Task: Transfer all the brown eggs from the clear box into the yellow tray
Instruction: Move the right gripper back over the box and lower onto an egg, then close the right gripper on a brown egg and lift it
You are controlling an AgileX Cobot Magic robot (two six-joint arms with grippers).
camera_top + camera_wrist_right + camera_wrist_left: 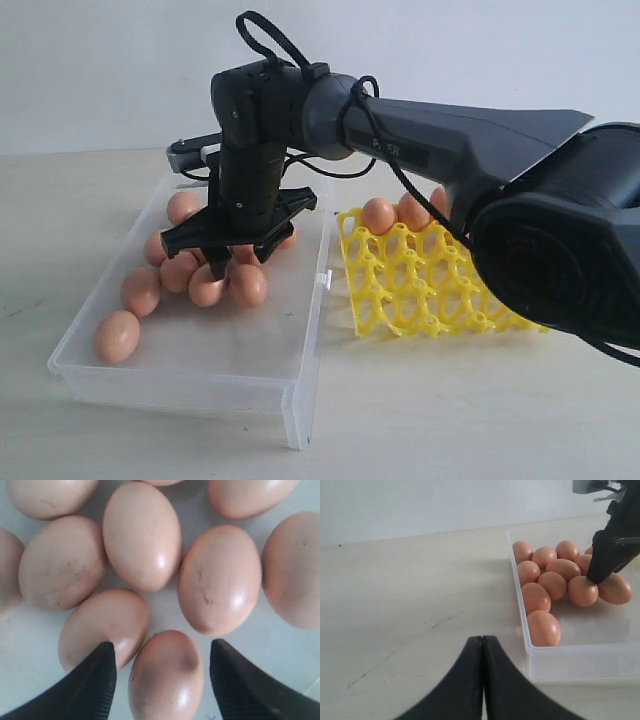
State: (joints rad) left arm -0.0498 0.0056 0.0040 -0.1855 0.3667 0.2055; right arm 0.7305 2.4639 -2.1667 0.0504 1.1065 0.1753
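Note:
Several brown eggs (pixel 117 336) lie in the clear box (pixel 180 385) on the left. Three more eggs (pixel 378 215) sit along the far side of the yellow tray (pixel 420 290), which stands to the right of the box. My right gripper (pixel 240 258) reaches across into the box and hangs open, pointing down over the egg cluster. In the right wrist view one egg (pixel 167 680) lies between the right gripper's (pixel 162 647) spread fingers, untouched. My left gripper (pixel 483 639) is shut and empty above bare table, just outside the box's (pixel 580 662) near corner, and its eggs (pixel 543 628) show.
The right arm (pixel 480 150) stretches from the right over the tray's far side. A white clasp (pixel 325 280) juts from the box's long edge facing the tray. A plain wall stands behind the table.

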